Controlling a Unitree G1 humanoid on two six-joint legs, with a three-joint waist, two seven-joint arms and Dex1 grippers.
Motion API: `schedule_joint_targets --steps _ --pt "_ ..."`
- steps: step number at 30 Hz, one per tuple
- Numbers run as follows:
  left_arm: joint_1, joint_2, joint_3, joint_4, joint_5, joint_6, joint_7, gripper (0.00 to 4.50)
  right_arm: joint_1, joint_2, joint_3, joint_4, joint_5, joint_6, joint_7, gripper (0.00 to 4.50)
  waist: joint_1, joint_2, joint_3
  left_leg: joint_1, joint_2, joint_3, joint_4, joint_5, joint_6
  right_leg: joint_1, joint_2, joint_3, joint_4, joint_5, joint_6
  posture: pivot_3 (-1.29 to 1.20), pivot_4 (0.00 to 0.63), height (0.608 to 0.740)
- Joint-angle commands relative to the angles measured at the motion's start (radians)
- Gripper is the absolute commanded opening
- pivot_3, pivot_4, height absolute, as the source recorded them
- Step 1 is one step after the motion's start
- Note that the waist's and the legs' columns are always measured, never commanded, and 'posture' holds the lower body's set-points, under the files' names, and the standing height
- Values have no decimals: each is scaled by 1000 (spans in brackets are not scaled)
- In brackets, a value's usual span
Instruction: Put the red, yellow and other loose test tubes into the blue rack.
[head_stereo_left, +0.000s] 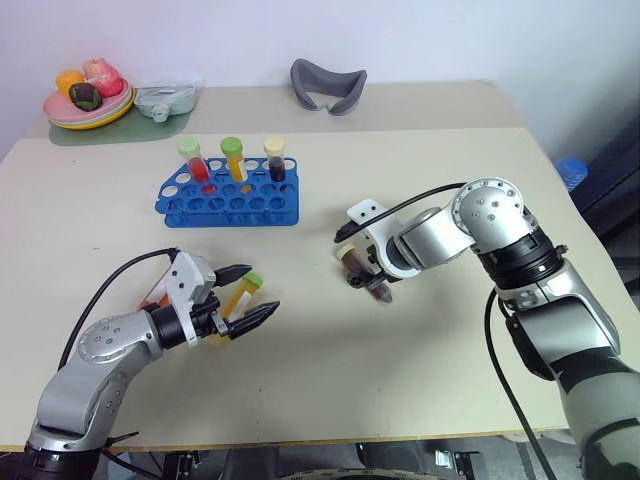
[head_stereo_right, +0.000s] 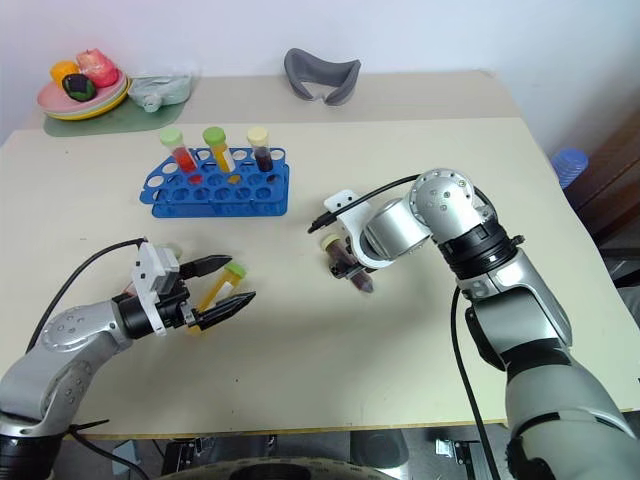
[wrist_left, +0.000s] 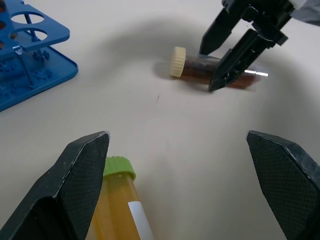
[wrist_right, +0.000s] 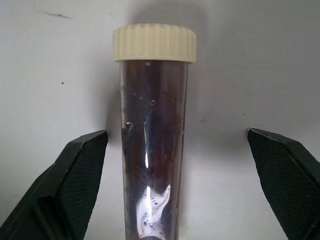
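The dark tube with the cream cap (wrist_right: 152, 140) lies flat on the bench (head_stereo_left: 400, 380), right of centre in the head views. It looks light, rigid, smooth and round, so likely to roll or slip; taking it across the mid-body, below the cap, seems safest. The right pincer (wrist_right: 175, 165) straddles it with jaws wide, a finger on either side, gripping nothing. At lower left, a yellow tube with a green cap (head_stereo_left: 241, 293) lies beside the left pincer (head_stereo_left: 243, 296), also spread wide and empty. The blue rack (head_stereo_left: 230, 195), at upper left, holds three capped tubes.
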Motion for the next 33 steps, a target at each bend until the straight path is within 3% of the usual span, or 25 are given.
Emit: schedule_joint_targets --steps 1,8,11,15,28,31,33 --pt "2 10 -10 -23 5 -24 -21 4468 0 10 19 2 -14 6 -18 4500 0 0 0 0 0 0 0 0 0 0 0 0 0 0 0 0 150 740" --pt "4 13 -16 -24 1 -26 -35 4468 10 17 19 -12 -21 6 -33 4500 -1 0 0 0 0 0 0 0 0 0 0 0 0 0 0 0 150 740" --pt "11 22 -22 -25 8 -29 -43 4500 16 19 21 -18 -14 6 -36 3687 0 0 0 0 0 0 0 0 0 0 0 0 0 0 0 0 150 740" --pt "10 25 -24 -21 11 -31 -48 4500 20 32 16 -20 -2 6 -43 1709 1 0 0 0 0 0 -1 0 0 0 0 0 0 0 0 0 150 740" --pt "1 19 -25 -20 19 -32 -42 4500 23 58 -26 -54 -21 6 -44 1709 0 0 0 0 0 0 -1 0 0 0 0 0 0 0 0 0 150 740" --pt "9 13 4 -18 18 -36 -23 4500 18 88 -89 -197 -102 -56 70 1709 -1 1 1 -1 0 0 -1 0 0 -1 0 0 0 0 0 0 150 740" --pt "15 2 64 -5 -4 -34 7 4500 8 67 -90 -375 -234 -213 293 1709 0 3 2 -6 0 0 0 0 0 -8 1 0 2 0 0 0 150 740"
